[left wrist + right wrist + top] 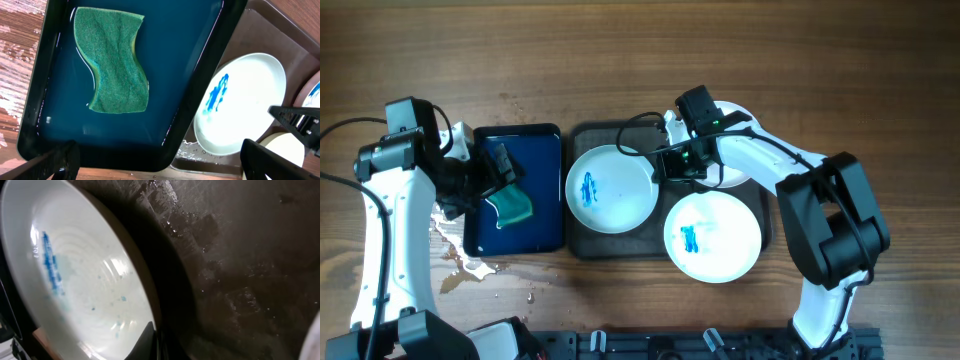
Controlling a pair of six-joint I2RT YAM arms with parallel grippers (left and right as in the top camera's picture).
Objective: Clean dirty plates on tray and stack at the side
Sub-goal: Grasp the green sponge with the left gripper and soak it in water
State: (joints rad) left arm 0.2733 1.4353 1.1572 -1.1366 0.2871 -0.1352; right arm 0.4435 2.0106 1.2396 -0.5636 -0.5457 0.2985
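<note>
Three dirty plates lie on the dark grey tray [620, 246]. The left plate [611, 188] has a blue smear, and so does the front right plate [713, 235]. The back right plate [738, 178] is mostly hidden under my right arm. My right gripper [665, 165] is at the left plate's right rim. In the right wrist view one finger [155, 330] sits inside the rim of that plate [75, 295], the other finger is hidden, and the rim looks raised off the tray [240, 255]. My left gripper [498, 165] is open and empty [162, 165] above the blue tray.
A smaller dark blue tray [542, 190] holding water and a green sponge [513, 205] stands left of the grey tray. The sponge [117, 65] lies flat in it. Spilled water [460, 255] wets the wooden table at the front left.
</note>
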